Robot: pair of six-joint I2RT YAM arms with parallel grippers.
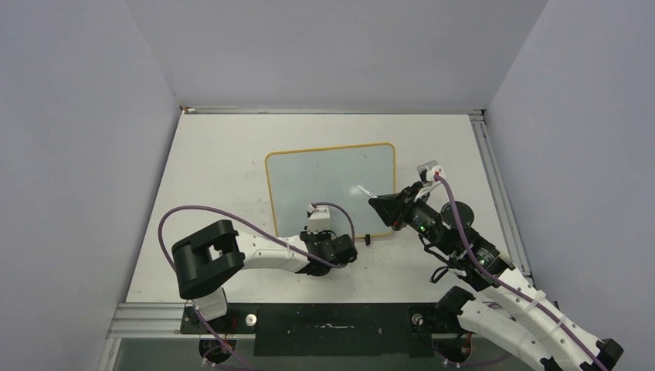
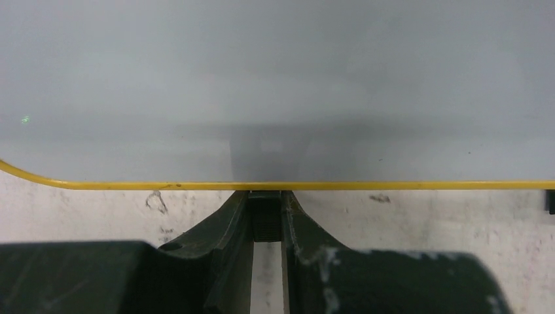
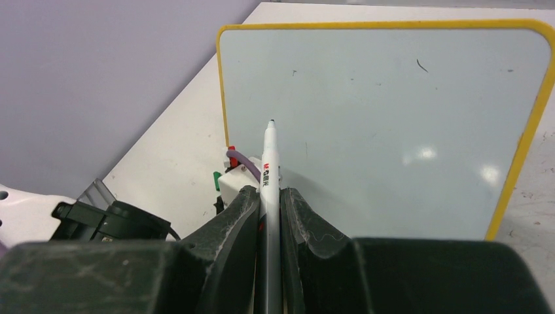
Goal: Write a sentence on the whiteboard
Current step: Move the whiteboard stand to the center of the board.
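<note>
The whiteboard (image 1: pixel 332 185) stands upright mid-table, yellow-framed, and fills the left wrist view (image 2: pixel 275 85). No sentence shows on it; its surface (image 3: pixel 393 131) carries only faint specks. My left gripper (image 1: pixel 317 232) sits at the board's bottom edge, shut (image 2: pixel 265 196) on a small black clip foot (image 2: pixel 265 219). From the right, my right gripper (image 1: pixel 384 205) reaches toward the board, shut (image 3: pixel 268 196) on a white marker (image 3: pixel 269 163). The marker (image 1: pixel 363 190) points its dark tip at the board's middle; I cannot tell whether the tip touches.
A second black clip foot (image 1: pixel 369 239) sticks out of the board's bottom edge further right (image 2: pixel 550 201). Grey walls enclose the table on three sides. A metal rail (image 1: pixel 494 185) runs along the right edge.
</note>
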